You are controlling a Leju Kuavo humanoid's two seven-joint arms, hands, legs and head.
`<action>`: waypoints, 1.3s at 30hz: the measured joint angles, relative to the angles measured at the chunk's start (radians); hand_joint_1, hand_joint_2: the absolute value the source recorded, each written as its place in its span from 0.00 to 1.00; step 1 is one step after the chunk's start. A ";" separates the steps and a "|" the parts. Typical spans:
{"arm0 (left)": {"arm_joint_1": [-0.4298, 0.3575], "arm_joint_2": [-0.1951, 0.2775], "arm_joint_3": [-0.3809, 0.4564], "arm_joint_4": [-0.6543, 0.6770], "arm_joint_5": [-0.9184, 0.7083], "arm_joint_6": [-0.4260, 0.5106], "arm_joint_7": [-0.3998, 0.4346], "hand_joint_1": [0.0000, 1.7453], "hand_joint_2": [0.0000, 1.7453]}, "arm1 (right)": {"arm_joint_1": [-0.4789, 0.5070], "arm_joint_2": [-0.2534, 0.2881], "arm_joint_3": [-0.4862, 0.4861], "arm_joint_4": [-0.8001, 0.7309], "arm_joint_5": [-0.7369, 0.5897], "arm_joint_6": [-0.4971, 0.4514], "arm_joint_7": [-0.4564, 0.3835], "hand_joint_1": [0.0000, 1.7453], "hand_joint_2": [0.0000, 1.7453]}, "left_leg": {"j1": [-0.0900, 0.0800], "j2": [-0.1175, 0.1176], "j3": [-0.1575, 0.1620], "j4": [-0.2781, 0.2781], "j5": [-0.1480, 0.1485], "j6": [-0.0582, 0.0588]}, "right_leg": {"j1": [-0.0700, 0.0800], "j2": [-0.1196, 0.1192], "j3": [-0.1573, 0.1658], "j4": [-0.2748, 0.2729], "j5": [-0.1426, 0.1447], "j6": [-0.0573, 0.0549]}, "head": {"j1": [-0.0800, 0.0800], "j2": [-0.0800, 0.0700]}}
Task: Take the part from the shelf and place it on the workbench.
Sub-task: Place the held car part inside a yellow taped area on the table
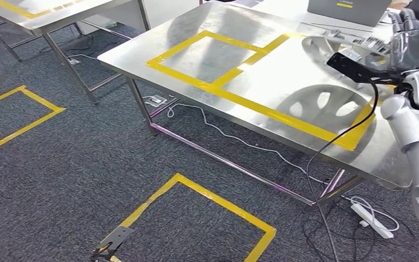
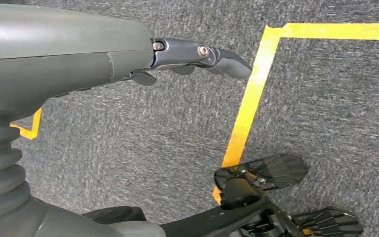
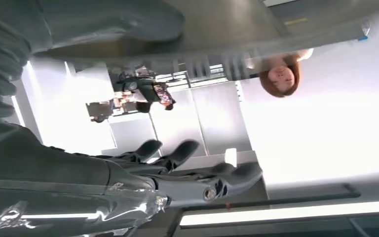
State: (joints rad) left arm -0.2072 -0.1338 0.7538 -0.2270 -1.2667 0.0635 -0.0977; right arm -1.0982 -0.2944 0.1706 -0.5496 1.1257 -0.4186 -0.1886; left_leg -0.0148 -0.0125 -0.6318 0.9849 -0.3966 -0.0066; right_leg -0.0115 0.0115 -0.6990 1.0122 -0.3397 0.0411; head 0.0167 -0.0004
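Right hand (image 1: 414,34): raised over far right edge of worktop (image 1: 207,60), fingers (image 3: 197,170) stretched out; hold on anything cannot be told. Left hand (image 2: 197,57): hanging over carpet with yellow tape (image 2: 249,98), loosely spread, holding nothing. Part: not surely identifiable; pale spoked shape (image 1: 322,103) on worktop near right hand, possibly a reflection.

A robotics test lab or workshop: a stainless-steel workbench (image 1: 240,71) marked with yellow tape rectangles fills the upper middle of the head view, a second steel table (image 1: 49,16) stands upper left, and taped floor squares (image 1: 196,218), grey carpet and a power strip (image 1: 371,215) lie below.
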 joint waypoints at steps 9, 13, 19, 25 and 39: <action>0.003 0.001 0.000 0.000 0.002 0.006 0.000 0.00 0.75 | 0.003 -0.022 -0.031 -0.036 -0.011 -0.002 -0.014 0.00 1.00 | 0.000 0.000 0.000 0.000 0.000 0.001 | 0.000 0.001 0.001 -0.001 0.001 0.001 | 0.000 0.000; 0.003 0.001 0.000 0.000 0.003 0.006 0.000 0.00 0.00 | 0.002 -0.025 -0.037 -0.048 -0.013 -0.002 -0.017 0.00 1.00 | 0.000 0.000 0.000 0.000 0.000 0.001 | 0.000 0.001 0.001 -0.001 0.001 0.001 | 0.000 0.000; 0.003 0.003 0.000 0.000 0.004 0.007 0.000 0.00 0.00 | 0.010 -0.036 -0.044 -0.094 -0.026 0.013 -0.033 0.00 1.00 | 0.000 0.000 0.000 0.000 0.000 0.001 | 0.000 0.001 0.001 -0.002 0.001 0.002 | 0.000 0.000; 0.002 0.003 0.000 0.000 0.011 0.007 0.000 0.00 0.00 | 0.030 -0.037 -0.042 -0.159 -0.033 0.030 -0.043 0.00 1.00 | 0.000 0.000 0.000 0.000 0.000 0.001 | 0.000 0.001 0.002 -0.002 0.001 0.002 | 0.000 0.000; 0.002 0.003 0.002 0.000 0.031 0.010 0.007 0.00 0.00 | 0.089 -0.036 -0.032 -0.280 -0.082 0.041 -0.051 0.00 0.00 | 0.000 0.000 0.000 0.000 0.000 0.001 | 0.000 0.000 0.003 -0.002 0.001 0.002 | 0.000 0.000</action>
State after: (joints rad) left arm -0.2049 -0.1309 0.7559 -0.2270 -1.2356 0.0738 -0.0902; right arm -1.0088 -0.3306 0.1384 -0.8293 1.0438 -0.3773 -0.2394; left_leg -0.0147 -0.0124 -0.6313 0.9851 -0.3970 -0.0058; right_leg -0.0115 0.0119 -0.6965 1.0098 -0.3384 0.0428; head 0.0168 -0.0004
